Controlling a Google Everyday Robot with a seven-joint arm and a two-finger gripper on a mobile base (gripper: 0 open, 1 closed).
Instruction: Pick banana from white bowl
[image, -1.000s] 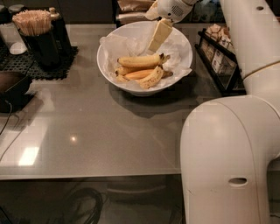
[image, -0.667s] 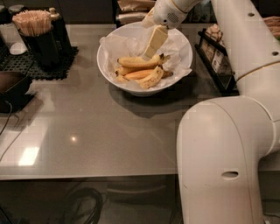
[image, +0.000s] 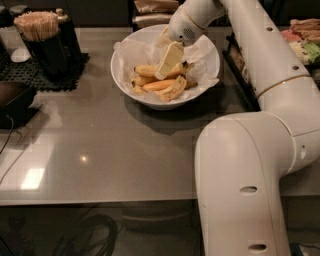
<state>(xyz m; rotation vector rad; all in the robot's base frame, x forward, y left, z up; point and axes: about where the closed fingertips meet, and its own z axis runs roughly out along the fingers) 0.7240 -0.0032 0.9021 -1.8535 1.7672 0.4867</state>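
The white bowl (image: 126, 83), lined with crinkled white paper, stands at the back middle of the grey table. Several bananas lie in it. The long, curved, speckled banana (image: 144, 69) lies at the back. A slim orange-tinted banana (image: 156, 85) and a short stubby speckled one (image: 173, 90) lie in front of it. My gripper (image: 161, 75) reaches down into the bowl from the upper right. Its cream tip is on or just above the middle of the long banana and hides part of it.
A black holder full of wooden sticks (image: 41, 39) stands on a black mat at the back left. A dark object (image: 14, 100) sits at the left edge. A black rack (image: 241, 65) and food packs (image: 303, 44) are on the right. My white arm (image: 250, 175) fills the front right.
The gripper has moved down and to the left, from above the bowl's back rim into the bowl, down to the bananas. The bananas have not moved.
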